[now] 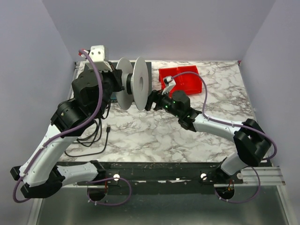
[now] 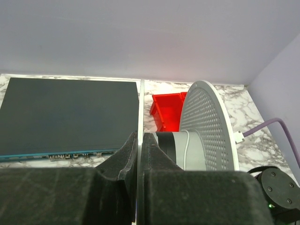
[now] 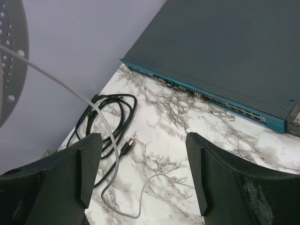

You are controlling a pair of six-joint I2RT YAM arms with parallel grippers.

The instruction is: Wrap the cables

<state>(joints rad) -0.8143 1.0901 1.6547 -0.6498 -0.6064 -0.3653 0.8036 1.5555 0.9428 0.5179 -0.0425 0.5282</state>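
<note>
Left gripper (image 2: 139,140) clamps the spool (image 1: 139,84) flange; right gripper (image 3: 143,138) stands open, cable (image 3: 47,75) trailing between its fingers (image 3: 70,178) from spool to table (image 3: 197,140); close lightly on the strand, then feed it taut onto the hub (image 2: 176,150).

A white marble table (image 1: 140,136) with grey veins fills the scene, closed in by pale lavender walls (image 1: 187,28). At the far left lies a flat dark box (image 2: 70,115) with a teal front edge lined with small ports. Near it, on the left, black cords (image 1: 97,133) lie in loose loops on the marble, one plug end free. Two red bins (image 1: 187,79) sit side by side at the far edge, right of centre. A small white camera housing sits on the left wrist.
</note>
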